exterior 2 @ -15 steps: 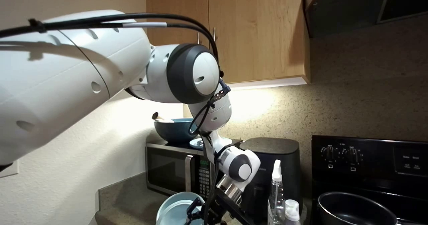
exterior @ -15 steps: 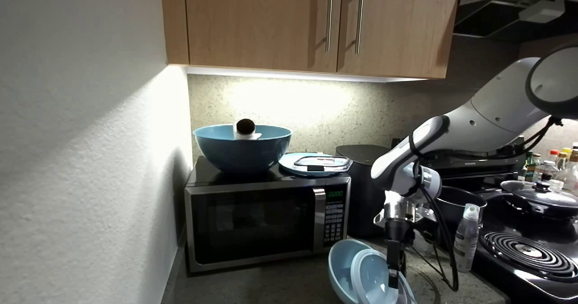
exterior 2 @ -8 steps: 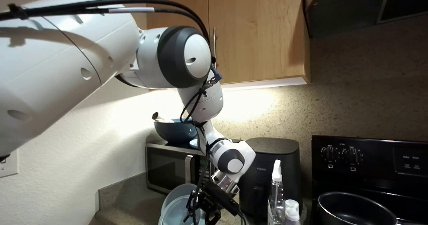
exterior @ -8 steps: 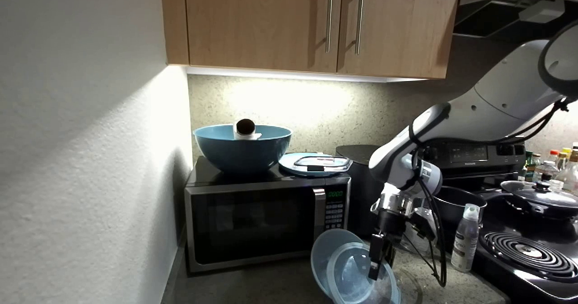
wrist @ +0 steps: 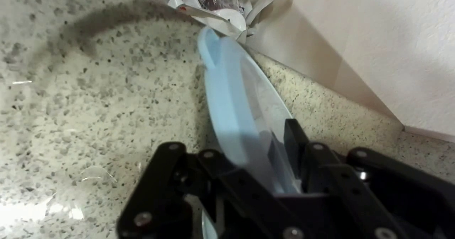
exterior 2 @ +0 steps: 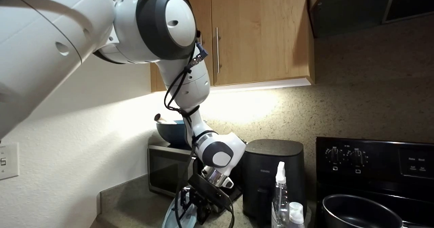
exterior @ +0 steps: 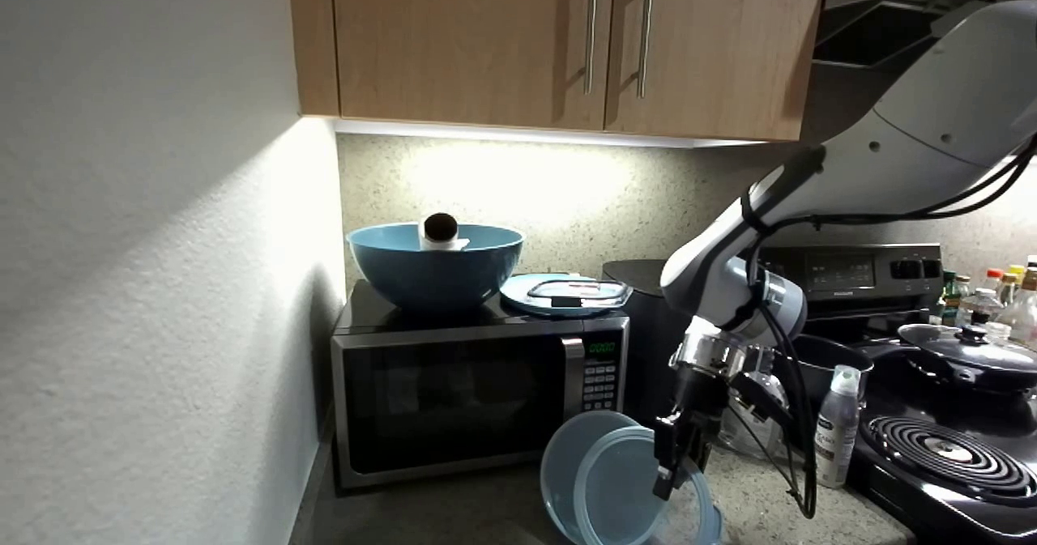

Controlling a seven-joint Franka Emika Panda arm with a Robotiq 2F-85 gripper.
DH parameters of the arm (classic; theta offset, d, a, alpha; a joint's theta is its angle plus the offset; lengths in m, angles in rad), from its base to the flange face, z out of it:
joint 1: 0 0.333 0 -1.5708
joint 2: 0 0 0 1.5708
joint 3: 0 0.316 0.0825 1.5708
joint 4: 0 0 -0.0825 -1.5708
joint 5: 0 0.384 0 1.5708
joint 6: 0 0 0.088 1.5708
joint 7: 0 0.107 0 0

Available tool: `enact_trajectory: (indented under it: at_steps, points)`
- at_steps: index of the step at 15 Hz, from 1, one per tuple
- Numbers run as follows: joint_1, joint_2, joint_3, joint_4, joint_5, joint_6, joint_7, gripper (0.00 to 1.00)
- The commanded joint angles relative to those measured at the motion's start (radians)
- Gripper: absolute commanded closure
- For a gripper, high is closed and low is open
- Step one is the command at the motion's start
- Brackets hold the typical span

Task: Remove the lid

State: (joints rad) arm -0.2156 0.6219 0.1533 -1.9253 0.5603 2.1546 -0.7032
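Exterior view: arm bent, gripper angled downward.

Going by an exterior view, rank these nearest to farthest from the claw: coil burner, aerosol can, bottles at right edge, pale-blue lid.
1. Pale-blue lid: in the claw, extending left in view.
2. Aerosol can: right of the claw.
3. Coil burner: right of the aerosol can.
4. Bottles: right edge, in the background.
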Motion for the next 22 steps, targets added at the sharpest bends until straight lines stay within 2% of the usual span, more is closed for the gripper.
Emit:
enact_trajectory:
  at_steps: [1, 5, 7, 13, 19, 22]
  points:
    - [0.032, -0.066, 0.000, -0.075, 0.035, 0.098, 0.062, 0.96]
    - [0.050, -0.115, 0.004, -0.126, 0.037, 0.099, 0.112, 0.97]
    - [0.046, -0.158, 0.014, -0.162, 0.072, 0.096, 0.122, 0.97]
    - [0.086, -0.295, -0.002, -0.272, 0.182, 0.195, 0.163, 0.99]
    - [0.114, -0.329, -0.038, -0.304, 0.163, 0.215, 0.293, 0.98]
    - [0.130, -0.315, -0.065, -0.314, 0.157, 0.286, 0.362, 0.98]
